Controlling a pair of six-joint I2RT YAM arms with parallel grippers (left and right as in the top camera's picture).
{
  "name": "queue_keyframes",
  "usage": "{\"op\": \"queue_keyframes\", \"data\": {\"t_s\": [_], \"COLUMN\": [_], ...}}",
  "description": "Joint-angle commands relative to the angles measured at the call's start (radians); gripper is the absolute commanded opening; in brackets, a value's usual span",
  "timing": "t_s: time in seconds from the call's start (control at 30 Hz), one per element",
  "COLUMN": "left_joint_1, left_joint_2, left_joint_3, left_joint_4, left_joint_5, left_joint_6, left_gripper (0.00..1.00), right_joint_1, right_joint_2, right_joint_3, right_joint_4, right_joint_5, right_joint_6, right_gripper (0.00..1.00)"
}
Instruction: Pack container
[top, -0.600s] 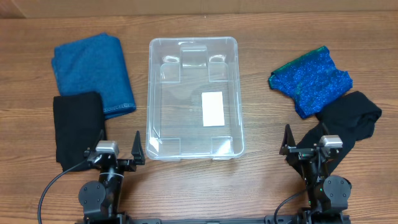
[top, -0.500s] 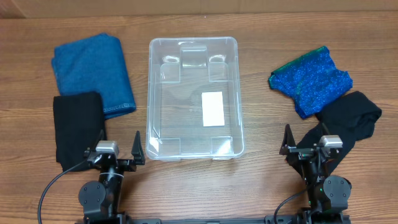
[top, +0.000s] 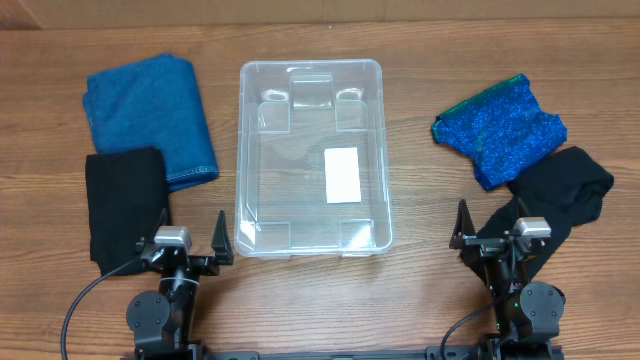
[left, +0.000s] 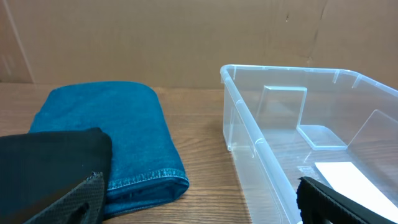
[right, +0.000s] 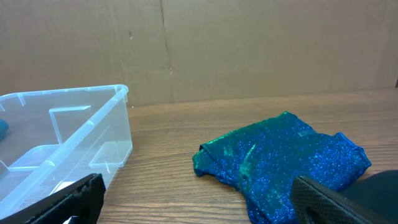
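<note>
Both claws sit parked at the near edge of the bench (top: 420, 300), the left claw (top: 193, 228) and the right claw (top: 490, 225) spread wide and holding nothing. Between them, mid-bench, the container (top: 241, 150) stands empty, so I judge packing hasn't begun. Next I'd send the left claw to the black cloth (top: 125, 205) just beside it and pinch a folded edge.

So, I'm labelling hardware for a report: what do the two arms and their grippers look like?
Both arms are black, with round joint housings at the base. The left gripper and right gripper each have two dark, pointed, blade-like fingers and a small silver-grey camera block behind them. A thin black cable loops from each base. No markings are legible.
</note>
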Motion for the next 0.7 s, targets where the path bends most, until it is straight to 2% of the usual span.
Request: {"op": "queue_keyframes", "data": {"t_s": [0.0,0.2,0.43,0.57,0.67], "left_joint_1": [0.0,0.0,0.0,0.0,0.0], "left_joint_2": [-0.015,-0.015,-0.014,0.008,0.111], "left_joint_3": [-0.003,-0.003,-0.002,0.082,0.229], "left_joint_4": [0.001,0.001,0.002,-0.018,-0.082], "left_joint_5": [0.005,0.005,0.006,0.005,-0.007], "left_joint_6": [-0.014,-0.014,-0.054,-0.097,-0.096], "left_gripper": [1.0,1.0,1.0,1.0,1.0], "right_joint_1": [0.005,0.005,0.005,0.005,0.004], "right_joint_2": [-0.005,-0.005,-0.001,0.078,0.233], "right_joint_3": [-0.008,-0.008,-0.006,0.07,0.207], "right_joint_4": [0.005,0.005,0.003,-0.028,-0.032], "right_joint_5": [0.012,0.011,0.015,0.03,0.074], "right_joint_6": [-0.006,0.013,0.16,0.219,0.219], "right_gripper": [1.0,1.0,1.0,1.0,1.0]}}
